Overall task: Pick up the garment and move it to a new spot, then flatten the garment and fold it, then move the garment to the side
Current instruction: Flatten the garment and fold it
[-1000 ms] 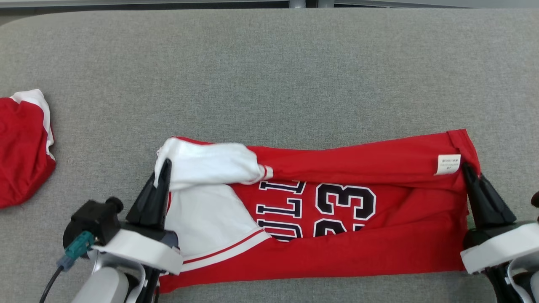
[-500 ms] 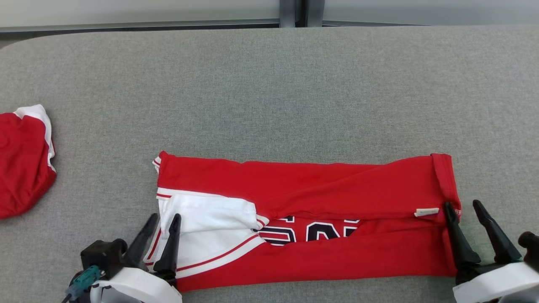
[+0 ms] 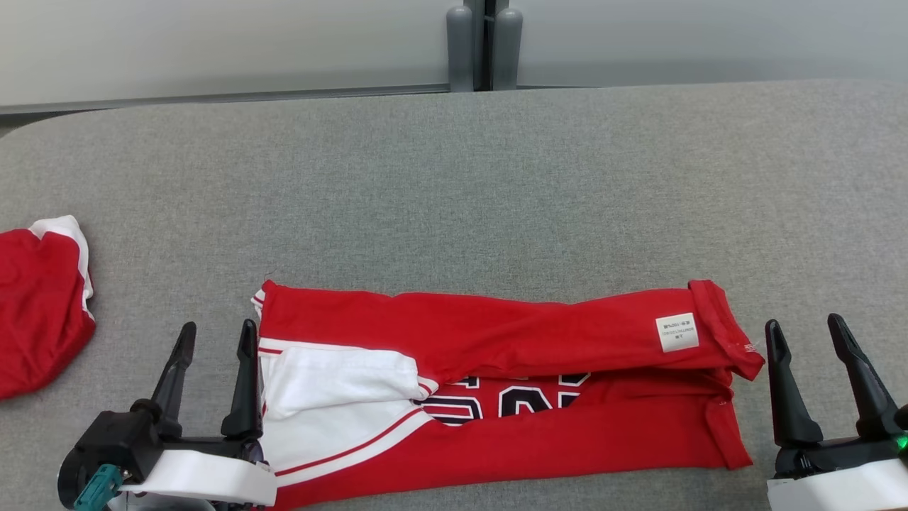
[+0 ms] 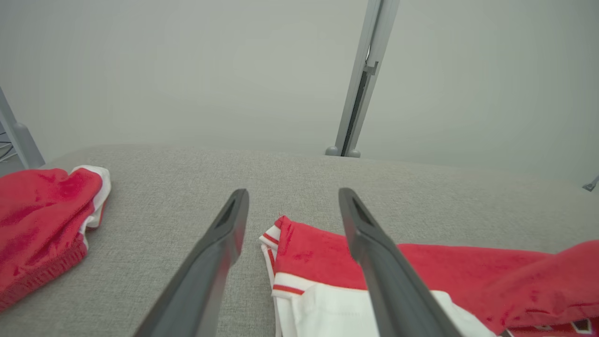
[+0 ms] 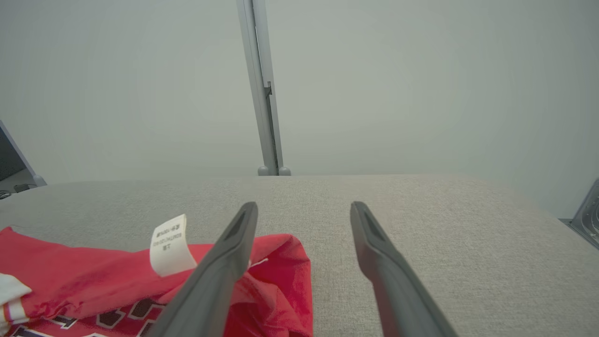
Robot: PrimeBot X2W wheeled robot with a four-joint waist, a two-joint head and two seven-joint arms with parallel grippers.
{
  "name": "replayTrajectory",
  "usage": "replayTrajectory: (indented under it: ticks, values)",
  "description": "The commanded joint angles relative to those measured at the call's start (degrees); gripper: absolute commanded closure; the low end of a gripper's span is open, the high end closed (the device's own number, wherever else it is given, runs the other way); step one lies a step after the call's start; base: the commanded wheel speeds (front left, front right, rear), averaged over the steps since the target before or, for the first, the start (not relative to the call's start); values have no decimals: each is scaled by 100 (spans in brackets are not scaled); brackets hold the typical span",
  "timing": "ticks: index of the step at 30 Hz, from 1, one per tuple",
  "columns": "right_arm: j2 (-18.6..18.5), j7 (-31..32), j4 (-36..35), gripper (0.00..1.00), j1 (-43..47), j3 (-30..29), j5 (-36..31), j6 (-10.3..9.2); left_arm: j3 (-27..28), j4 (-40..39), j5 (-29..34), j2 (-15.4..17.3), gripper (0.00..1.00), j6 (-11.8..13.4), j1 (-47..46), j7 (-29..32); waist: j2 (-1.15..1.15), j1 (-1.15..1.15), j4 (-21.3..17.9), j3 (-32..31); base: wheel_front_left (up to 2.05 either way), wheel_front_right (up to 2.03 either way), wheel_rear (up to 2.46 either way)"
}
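Your garment [image 3: 496, 383] lies flat on the grey table [image 3: 454, 177], close to the near edge & roughly mid-width, folded lengthwise into a long band running left-right. The far flap is plain red. The near flap is red too, w/ black-and-white numerals peeking out btwn the two. At the band's left end you've got a white sleeve panel w/ red trim. At the right end a white label [image 3: 676, 332] sits on the far flap, next to a rumpled hem corner. The left gripper [image 3: 218, 326] stands at the left end, jaws spread wide, nothing btwn them. Its inner finger is just beside the white panel; can't tell if it touches. In the left wrist view the gripper [image 4: 294, 193] frames the garment's [image 4: 318, 252] far-left corner, w/ that finger crossing over the cloth. The right gripper [image 3: 804, 323] is just off the right end, also spread wide & empty, w/ a strip of bare table btwn it and the hem. In the right wrist view its [image 5: 304, 206] left finger overlaps the red corner [image 5: 281, 276], and the label [image 5: 167, 243] stands up beside it. Further out, a 2nd red-and-white cloth [image 3: 39, 298] lies bunched at the table's left edge, well apart from your piece. A grey post [image 3: 484, 46] rises behind the far edge.
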Motion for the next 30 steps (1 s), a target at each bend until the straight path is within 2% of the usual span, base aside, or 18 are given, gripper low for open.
replayTrajectory:
  ticks: [1, 7, 15, 25, 30]
  values:
    - [19, 48, -57, 0, -14, 8, -80, -1, 112, -88, 118, 6, 0, 40, 90, -21, 0, 0, -41, -131, 0, 0, 0]
    - [12, 231, -85, 0, 173, 100, -215, -2, 221, -187, 371, 2, 0, 20, 239, -24, 0, 0, -69, -310, 0, 0, 0]
    - [62, 453, 93, 0, 428, 132, 7, -2, 172, -103, 396, -63, 0, -22, 374, -25, 0, 0, -80, -392, 0, 0, 0]
    - [189, 388, 185, 0, 733, 69, 311, -2, 185, -78, 343, -65, 0, -16, 406, -26, 0, 0, -100, -366, 0, 0, 0]
    - [114, 352, 114, 0, 803, -47, 359, -1, 197, -86, 333, -48, 0, 19, 426, -26, 0, 0, -143, -363, 0, 0, 0]
